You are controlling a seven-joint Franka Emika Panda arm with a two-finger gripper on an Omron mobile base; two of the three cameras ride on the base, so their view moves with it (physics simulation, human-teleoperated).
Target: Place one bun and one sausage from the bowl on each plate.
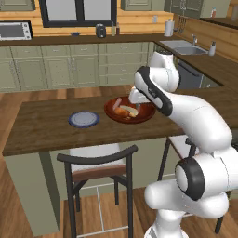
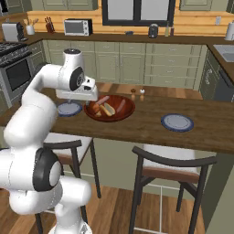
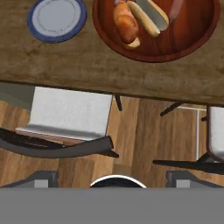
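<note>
bowl (image 3: 192,41) holding buns (image 3: 126,24), plate (image 3: 57,18) beside

On the counter (image 1: 46,125), the bowl (image 1: 144,114) sits between two plates, one to its left (image 1: 84,119) and one to its right (image 2: 177,122). Buns (image 3: 127,24) and sausages (image 2: 121,105) lie in the bowl. Two stools (image 1: 100,160) stand on the near side of the counter.

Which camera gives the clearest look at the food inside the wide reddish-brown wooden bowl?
The hand view: it looks straight down into the wide reddish-brown wooden bowl, showing a bun and a sausage up close, though the frame's top edge crops the bowl. The right base view shows the whole bowl smaller, at a slant; in the left base view the arm partly covers the bowl.
</note>
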